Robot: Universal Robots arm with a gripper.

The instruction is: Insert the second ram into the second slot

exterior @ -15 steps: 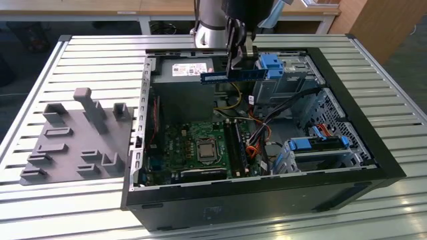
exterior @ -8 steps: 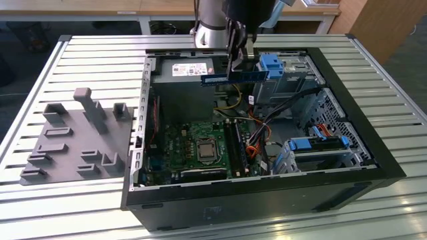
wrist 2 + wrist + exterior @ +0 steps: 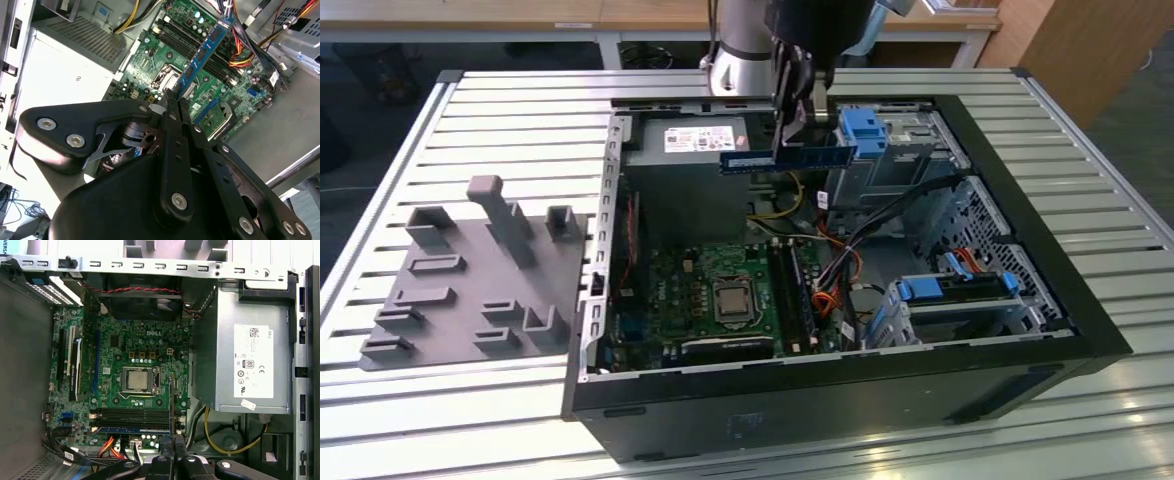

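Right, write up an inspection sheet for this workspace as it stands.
Surface: slatted metal table, open computer case lying on it.
Job's things: second ram held above the motherboard, not in a slot; another blue stick sits in a slot.
Clutter: grey fixture block on the exterior view's left.
Grippers: gripper shut on the second ram.
Cables: orange and black cables beside the slots.
Surroundings: wooden furniture behind the table.

The ram (image 3: 787,158) is a blue circuit board with small black chips and a white label. The gripper (image 3: 172,100) looks matt black, with shiny metal screws. The case (image 3: 854,420) is matt black outside and bare grey sheet metal inside. The table (image 3: 507,110) is ribbed, satin aluminium; the fixture (image 3: 454,300) is matt grey plastic.
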